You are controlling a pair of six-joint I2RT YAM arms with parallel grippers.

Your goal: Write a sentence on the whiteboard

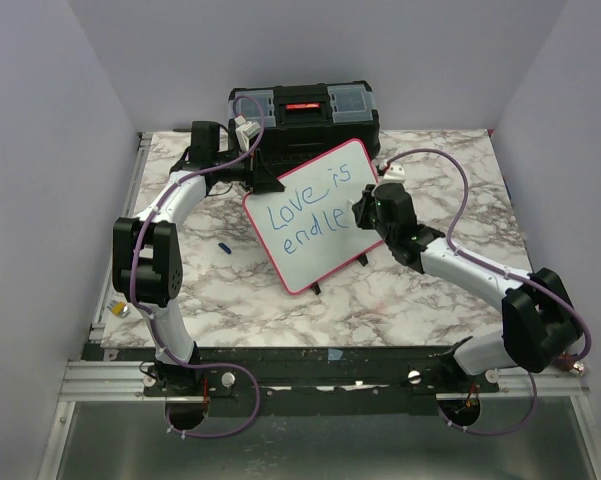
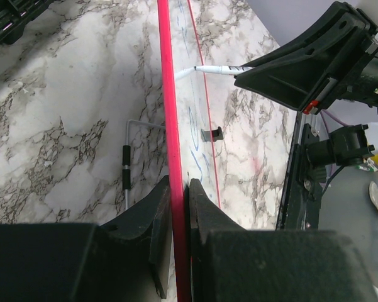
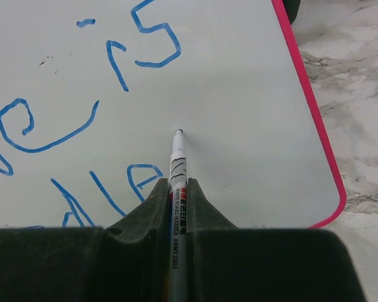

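Top view: the whiteboard stands tilted at mid-table, with the black toolbox at its 12 o'clock. The sentence reads "Love is" over "endle". The left gripper meets the board's 10 o'clock edge and the right gripper its 3 o'clock side.

Left wrist: the jaws are clamped on the pink frame, which runs toward 12 o'clock.

Right wrist: the jaws are closed on a marker pointing to 12 o'clock, its tip at the board; actual contact is unclear
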